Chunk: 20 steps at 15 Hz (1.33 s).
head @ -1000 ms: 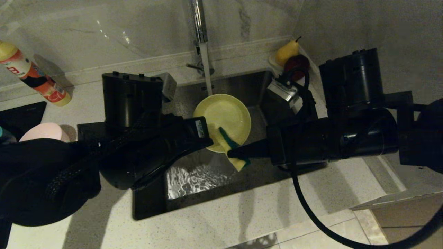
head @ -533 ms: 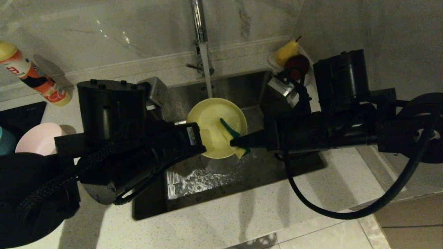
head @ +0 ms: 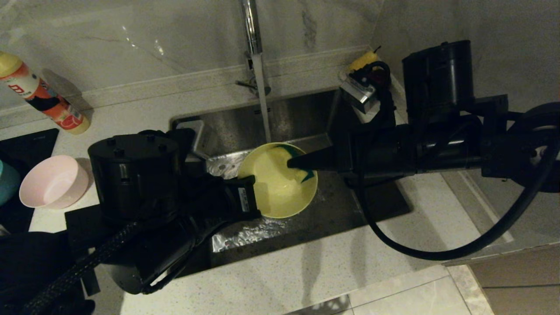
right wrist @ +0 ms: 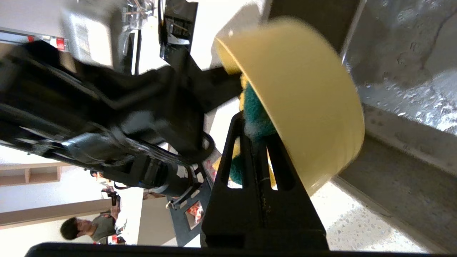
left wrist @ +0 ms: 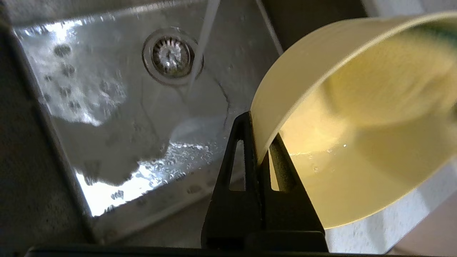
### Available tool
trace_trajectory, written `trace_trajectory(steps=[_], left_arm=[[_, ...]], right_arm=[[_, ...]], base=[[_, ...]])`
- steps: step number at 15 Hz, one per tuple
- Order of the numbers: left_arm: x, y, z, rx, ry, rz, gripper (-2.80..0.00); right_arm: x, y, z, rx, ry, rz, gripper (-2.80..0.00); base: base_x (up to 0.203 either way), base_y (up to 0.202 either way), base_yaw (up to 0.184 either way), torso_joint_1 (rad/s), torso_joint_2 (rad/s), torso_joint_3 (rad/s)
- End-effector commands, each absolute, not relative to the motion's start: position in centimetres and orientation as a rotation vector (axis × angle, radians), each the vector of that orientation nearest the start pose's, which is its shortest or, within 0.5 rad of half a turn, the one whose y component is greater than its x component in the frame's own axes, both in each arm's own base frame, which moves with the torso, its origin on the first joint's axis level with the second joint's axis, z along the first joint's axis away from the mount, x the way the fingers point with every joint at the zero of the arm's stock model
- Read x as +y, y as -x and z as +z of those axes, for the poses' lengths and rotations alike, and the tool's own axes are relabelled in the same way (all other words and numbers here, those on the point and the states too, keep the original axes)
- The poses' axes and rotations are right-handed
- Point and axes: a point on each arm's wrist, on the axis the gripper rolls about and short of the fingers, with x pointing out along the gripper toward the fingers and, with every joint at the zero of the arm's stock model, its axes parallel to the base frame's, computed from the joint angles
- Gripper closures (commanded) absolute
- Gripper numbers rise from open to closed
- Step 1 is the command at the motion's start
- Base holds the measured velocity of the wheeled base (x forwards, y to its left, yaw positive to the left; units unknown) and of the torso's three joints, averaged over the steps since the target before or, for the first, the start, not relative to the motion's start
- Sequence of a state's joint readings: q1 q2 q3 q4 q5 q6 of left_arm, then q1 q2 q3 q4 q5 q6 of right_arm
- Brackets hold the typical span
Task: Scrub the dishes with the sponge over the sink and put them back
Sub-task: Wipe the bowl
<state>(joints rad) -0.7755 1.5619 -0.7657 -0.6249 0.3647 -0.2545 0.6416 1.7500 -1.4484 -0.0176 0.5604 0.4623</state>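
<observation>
Yellow bowl (head: 280, 188), tilted over the sink (head: 306, 113), is pinched at its rim by the left gripper (left wrist: 262, 150). Opposite, the right gripper (right wrist: 255, 139) clamps the sponge (head: 302, 164) against the bowl's inside: scrubbing is underway, I judge. Next comes sweeping the sponge around the wall under the tap stream (head: 264, 113) beyond.

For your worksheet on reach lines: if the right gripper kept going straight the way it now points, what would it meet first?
Probably the inside wall of the yellow bowl: the right gripper, shut on the sponge, already points into it.

A pale marble wall (head: 153, 39) fills the upper frame, dimly lit, meeting a speckled light countertop (head: 284, 280) across the lower half. Pale floor tiles (head: 420, 297) show at lower right, a dark cooktop (head: 26, 144) at far left.
</observation>
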Motion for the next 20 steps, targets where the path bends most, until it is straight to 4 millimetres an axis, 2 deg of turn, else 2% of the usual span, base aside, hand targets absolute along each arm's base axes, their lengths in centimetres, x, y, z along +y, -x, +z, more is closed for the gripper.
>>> trace_trajectory(steps=[1, 5, 7, 11, 15, 17, 20], left_arm=[[-18.5, -20.0, 20.9, 0.201, 0.156, -0.388, 0.00], [-18.5, -20.0, 20.9, 0.201, 0.157, -0.386, 0.00], [-18.4, -19.9, 20.6, 0.207, 0.158, -0.385, 0.00], [-18.2, -19.8, 21.1, 0.194, 0.177, -0.377, 0.00], [-18.0, -19.6, 21.8, 0.170, 0.190, -0.378, 0.00], [-18.0, -19.6, 21.7, 0.173, 0.189, -0.376, 0.00], [-18.0, -19.8, 21.8, 0.169, 0.192, -0.372, 0.00]], right_arm=[[21.2, -25.8, 29.5, 0.557, -0.391, 1.118, 0.00], [23.4, -24.7, 28.6, 0.601, -0.368, 1.177, 0.00], [23.8, -25.0, 28.1, 0.608, -0.363, 1.158, 0.00], [22.7, -24.3, 28.4, 0.601, -0.364, 1.142, 0.00], [20.9, -24.8, 27.6, 0.624, -0.371, 1.081, 0.00], [20.2, -24.9, 28.0, 0.611, -0.377, 1.069, 0.00], [20.9, -24.3, 27.8, 0.625, -0.369, 1.093, 0.00]], base=[[0.000, 0.000, 0.000, 0.000, 0.00, 0.000], [0.000, 0.000, 0.000, 0.000, 0.00, 0.000], [0.000, 0.000, 0.000, 0.000, 0.00, 0.000], [0.000, 0.000, 0.000, 0.000, 0.00, 0.000], [0.000, 0.000, 0.000, 0.000, 0.00, 0.000], [0.000, 0.000, 0.000, 0.000, 0.00, 0.000], [0.000, 0.000, 0.000, 0.000, 0.00, 0.000]])
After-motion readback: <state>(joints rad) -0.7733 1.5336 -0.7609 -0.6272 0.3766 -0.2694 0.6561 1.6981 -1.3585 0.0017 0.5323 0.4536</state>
